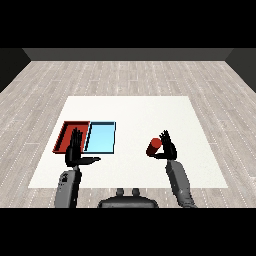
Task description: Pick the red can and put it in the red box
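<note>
1. Red can (153, 146) sits right of centre on the white counter (135, 112), tilted, touching the right hand (168, 148); fingers open, not wrapped.
2. Red tray (64, 135) far left, light blue tray (101, 137) beside it.
3. Left hand (75, 152) over the red tray's near edge, fingers straight.

This looks like a bare test room, not a home or a shop; a flat white square table (135, 120) stands alone on a pale grey wooden plank floor (130, 75); dark plain walls (130, 54) close in the back; nothing here tells more about the room.
</note>
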Robot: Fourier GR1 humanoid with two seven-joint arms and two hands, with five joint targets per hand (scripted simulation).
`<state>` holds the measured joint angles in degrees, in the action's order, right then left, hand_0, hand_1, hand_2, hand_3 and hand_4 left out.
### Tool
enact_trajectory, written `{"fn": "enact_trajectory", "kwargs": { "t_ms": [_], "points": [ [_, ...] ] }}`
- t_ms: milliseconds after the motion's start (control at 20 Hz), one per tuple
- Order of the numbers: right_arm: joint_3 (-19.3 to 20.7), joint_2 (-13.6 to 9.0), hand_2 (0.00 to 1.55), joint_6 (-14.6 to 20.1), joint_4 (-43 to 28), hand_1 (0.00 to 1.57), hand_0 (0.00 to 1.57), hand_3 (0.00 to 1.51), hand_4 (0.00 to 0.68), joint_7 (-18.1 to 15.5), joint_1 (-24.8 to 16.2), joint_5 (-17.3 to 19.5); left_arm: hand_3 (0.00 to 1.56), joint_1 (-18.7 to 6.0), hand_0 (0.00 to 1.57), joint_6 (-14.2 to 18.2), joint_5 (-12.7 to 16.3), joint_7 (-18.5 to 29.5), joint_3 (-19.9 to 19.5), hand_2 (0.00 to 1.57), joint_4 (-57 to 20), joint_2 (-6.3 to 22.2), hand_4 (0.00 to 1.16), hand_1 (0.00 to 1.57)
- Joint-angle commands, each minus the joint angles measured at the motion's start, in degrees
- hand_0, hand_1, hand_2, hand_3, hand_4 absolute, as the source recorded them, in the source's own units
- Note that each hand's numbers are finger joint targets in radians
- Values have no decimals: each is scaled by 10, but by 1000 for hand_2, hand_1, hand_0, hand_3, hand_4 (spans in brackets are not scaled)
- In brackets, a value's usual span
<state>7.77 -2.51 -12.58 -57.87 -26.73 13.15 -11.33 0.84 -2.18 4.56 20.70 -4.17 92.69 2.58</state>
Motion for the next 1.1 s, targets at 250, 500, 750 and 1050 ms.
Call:
{"fn": "enact_trajectory", "kwargs": {
  "t_ms": [250, 500, 750, 1050],
  "points": [
    [-21, 22, 0, 18, -26, 0, 0, 0, 0, 9, -5, -10, 0, -6, 0, 9, -10, -3, 2, 0, 5, 1, 0, 0],
    [-13, -4, 0, 5, 15, 0, 0, 0, 0, -6, 15, -5, 0, -45, 0, 6, 9, -22, -8, 0, -18, 4, 0, 0],
    [-9, -7, 0, 34, 19, 0, 0, 0, 0, 51, 64, -21, 0, 23, 0, -9, -2, 36, 9, 0, -3, -7, 0, 0],
    [-38, 24, 0, 54, 29, 0, 0, 0, 0, 6, 41, 1, 0, 23, 0, -8, 5, 3, -7, 0, 31, 10, 0, 0]
  ]
}}
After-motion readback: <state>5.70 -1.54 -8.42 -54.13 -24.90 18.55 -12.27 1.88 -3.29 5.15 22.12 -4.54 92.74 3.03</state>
